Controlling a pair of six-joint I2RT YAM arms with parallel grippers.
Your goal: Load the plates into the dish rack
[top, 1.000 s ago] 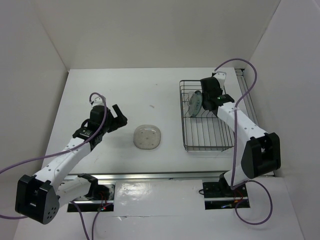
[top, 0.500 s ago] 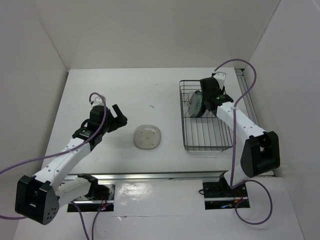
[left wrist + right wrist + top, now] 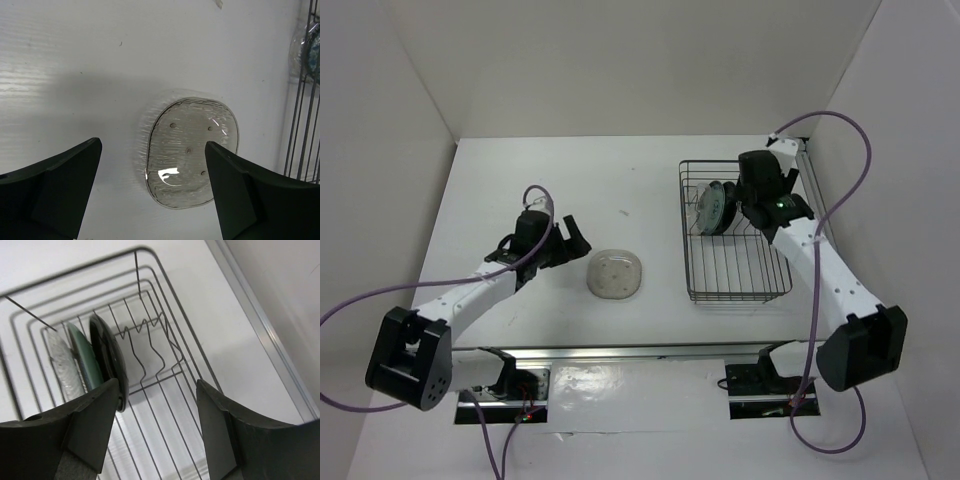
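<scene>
The whitish rounded-square plate (image 3: pixel 615 274) with dots lies flat on the table, left of the dish rack (image 3: pixel 760 270). My left gripper (image 3: pixel 573 240) hovers just left of it, open. In the left wrist view the plate (image 3: pixel 192 150) lies between and ahead of the spread fingers, untouched by the gripper (image 3: pixel 155 200). Three plates stand on edge in the rack's far left part: clear (image 3: pixel 62 362), blue-green (image 3: pixel 82 360) and glossy black (image 3: pixel 107 352). My right gripper (image 3: pixel 157 430) is open over the rack (image 3: pixel 165 365), its left finger (image 3: pixel 85 425) right beside the black plate's lower rim.
The rack's wire prongs (image 3: pixel 150 340) rise right of the standing plates. A metal rail (image 3: pixel 260 325) runs along the table's right edge, close to the white side wall. The rack's near wall (image 3: pixel 300 125) shows at the right of the left wrist view.
My right gripper has opened and let go of the black plate, and its wrist has pulled back to the right. My left arm has swung right, closer to the rounded-square plate.
</scene>
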